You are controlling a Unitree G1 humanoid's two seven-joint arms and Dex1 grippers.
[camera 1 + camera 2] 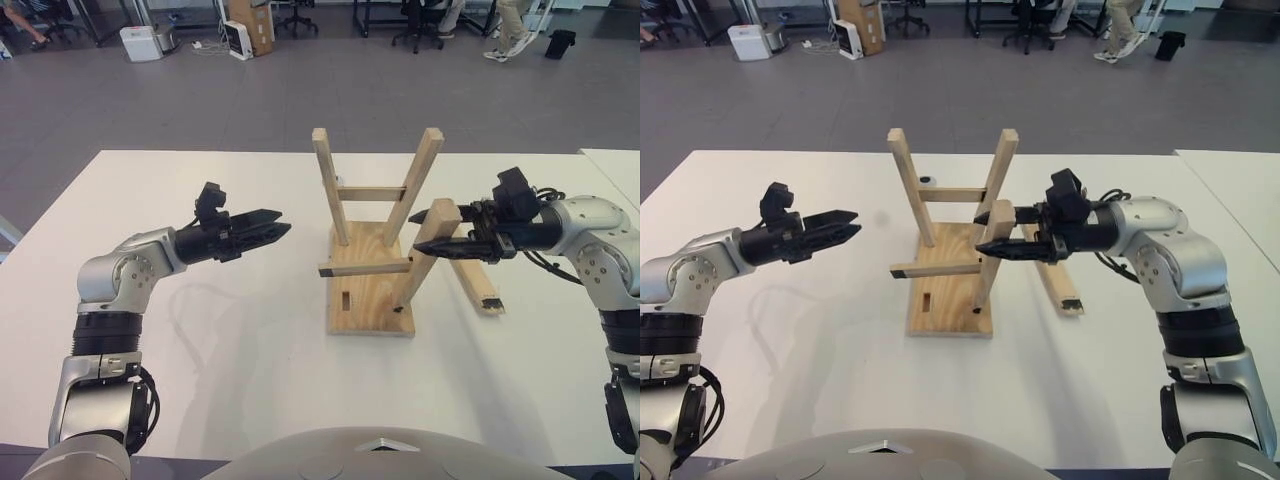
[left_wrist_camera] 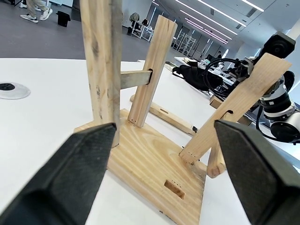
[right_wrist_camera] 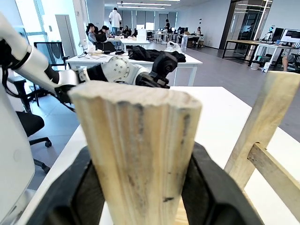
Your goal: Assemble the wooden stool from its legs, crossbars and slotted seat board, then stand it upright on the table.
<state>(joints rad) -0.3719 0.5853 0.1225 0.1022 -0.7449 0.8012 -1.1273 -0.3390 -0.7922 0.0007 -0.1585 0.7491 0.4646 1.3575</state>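
Observation:
The slotted seat board [image 1: 368, 292] lies flat on the white table [image 1: 200, 350]. Two legs [image 1: 328, 185] [image 1: 418, 180] stand on its far side, joined by a crossbar [image 1: 372, 194]. My right gripper [image 1: 432, 243] is shut on a third leg [image 1: 425, 268], which leans over the board's near right corner. A second crossbar [image 1: 365, 268] runs left from that leg. Another leg [image 1: 480, 288] lies loose on the table just right of the board. My left gripper [image 1: 278, 232] hovers open, left of the stool and apart from it; its fingers [image 2: 70, 178] are partly spread.
A round cable grommet [image 1: 927, 181] sits in the table behind the stool. A second table [image 1: 615, 165] adjoins at the right. Free room lies to the left of the board and along the near edge.

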